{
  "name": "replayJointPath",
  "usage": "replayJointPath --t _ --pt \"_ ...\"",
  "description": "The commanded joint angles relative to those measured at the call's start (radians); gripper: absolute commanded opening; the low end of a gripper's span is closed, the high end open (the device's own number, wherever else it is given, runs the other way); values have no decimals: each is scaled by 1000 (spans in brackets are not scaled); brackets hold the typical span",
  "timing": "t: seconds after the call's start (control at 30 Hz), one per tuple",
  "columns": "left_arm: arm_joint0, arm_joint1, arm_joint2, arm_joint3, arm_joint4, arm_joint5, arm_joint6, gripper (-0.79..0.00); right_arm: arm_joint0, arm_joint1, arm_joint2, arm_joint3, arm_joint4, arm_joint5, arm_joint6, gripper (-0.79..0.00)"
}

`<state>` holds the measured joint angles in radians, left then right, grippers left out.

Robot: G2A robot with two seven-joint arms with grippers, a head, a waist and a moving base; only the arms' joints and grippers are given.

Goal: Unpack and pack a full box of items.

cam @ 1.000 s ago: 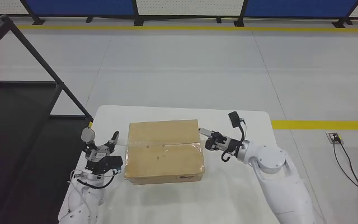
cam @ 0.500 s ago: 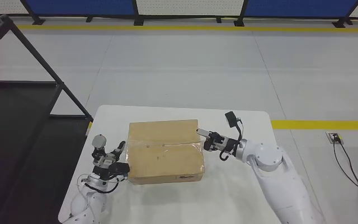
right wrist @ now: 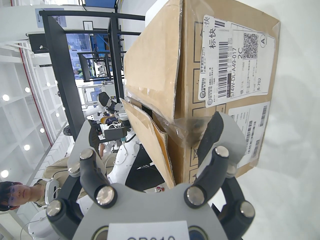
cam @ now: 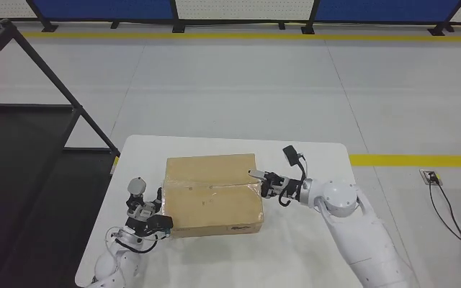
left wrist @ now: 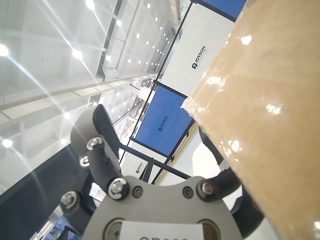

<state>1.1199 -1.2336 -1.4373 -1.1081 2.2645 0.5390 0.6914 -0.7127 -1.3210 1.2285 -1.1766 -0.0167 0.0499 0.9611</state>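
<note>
A taped brown cardboard box point(cam: 211, 194) lies in the middle of the white table point(cam: 302, 245). My left gripper point(cam: 149, 214) is low against the box's left end, open; in the left wrist view one finger point(left wrist: 106, 128) stands free and the other is partly hidden behind the box's taped side point(left wrist: 262, 88). At the right end, my right gripper point(cam: 261, 178) is open across the top edge. Its fingers point(right wrist: 220, 128) straddle a slightly lifted flap point(right wrist: 147, 136) beside the torn tape seam. A shipping label point(right wrist: 235, 58) covers that end of the box point(right wrist: 155, 58).
A black metal frame point(cam: 50, 101) stands off the table's left side. The table runs on below the box, with bare table surface to the right of the box.
My left gripper has come in from the left and down until it is up against the box's left end. My right gripper has edged left over the box's right top edge.
</note>
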Motion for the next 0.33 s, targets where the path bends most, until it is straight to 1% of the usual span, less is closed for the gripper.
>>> replayJointPath --t 0.0,0.2,0.3 --pt "1 1 -3 0 0 3 0 0 5 0 -4 6 3 3 -1 0" --pt "1 7 -45 -6 -33 33 -11 0 -9 9 16 -26 0 7 -35 0" --pt "-2 12 -88 -19 -46 99 -34 0 -45 20 53 -91 -23 21 -85 0"
